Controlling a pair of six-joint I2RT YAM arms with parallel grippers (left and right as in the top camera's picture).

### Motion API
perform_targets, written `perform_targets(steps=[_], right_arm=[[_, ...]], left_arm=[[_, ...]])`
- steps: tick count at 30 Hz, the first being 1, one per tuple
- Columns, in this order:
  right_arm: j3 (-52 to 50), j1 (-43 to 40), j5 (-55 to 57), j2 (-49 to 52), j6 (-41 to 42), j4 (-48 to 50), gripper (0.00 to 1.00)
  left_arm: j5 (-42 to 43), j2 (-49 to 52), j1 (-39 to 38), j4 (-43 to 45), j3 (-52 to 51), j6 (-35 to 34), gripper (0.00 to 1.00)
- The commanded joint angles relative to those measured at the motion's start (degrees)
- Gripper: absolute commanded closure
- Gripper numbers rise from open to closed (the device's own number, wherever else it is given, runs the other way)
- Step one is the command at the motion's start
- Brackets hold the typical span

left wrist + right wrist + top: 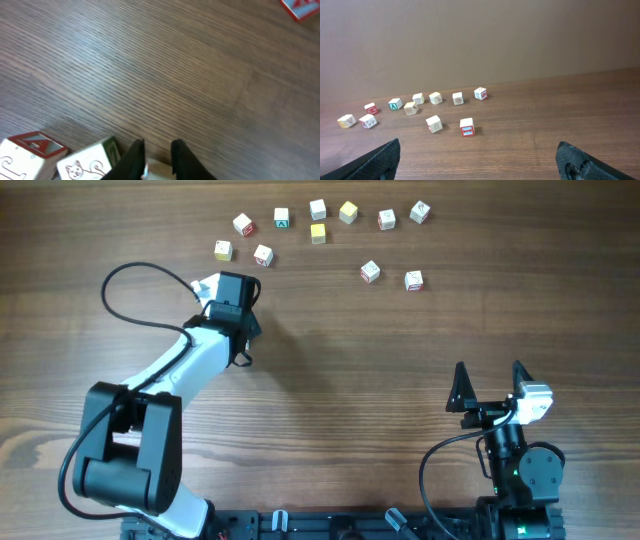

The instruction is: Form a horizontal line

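No horizontal line of all the cubes shows in any view. Several small white and yellow cubes lie scattered in a loose arc along the far side of the table, such as a white cube (282,218) and a yellow cube (318,233). My left gripper (203,285) is at the arc's left end, just below the cubes. In the left wrist view its black fingers (131,162) are nearly shut above a pale cube (159,170). A cat-marked cube (82,164) and a red-topped cube (31,150) sit right beside it. My right gripper (489,372) is wide open and holds nothing, far from the cubes.
Two cubes lie apart from the arc, a white cube with a red face (414,280) and another white cube (370,272). Both show in the right wrist view, the red-faced cube (467,127) ahead of the open fingers. The left arm's black cable (130,275) loops over the wooden table (350,380).
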Motion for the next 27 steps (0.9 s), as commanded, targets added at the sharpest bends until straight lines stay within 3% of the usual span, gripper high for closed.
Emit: perform_targets(steps=[1,27], right_arm=[[-0.04,-0.33,-0.83,-0.31,-1.01,0.11,0.0],[-0.04,-0.33,-0.83,-0.31,-1.03,0.13,0.0]], left_arm=[[-0.87,-0.09,1.51,0.17,-0.35,-3.26,0.85],[1.7,-0.09,1.66,-8.17,-0.35,-3.23,0.87]])
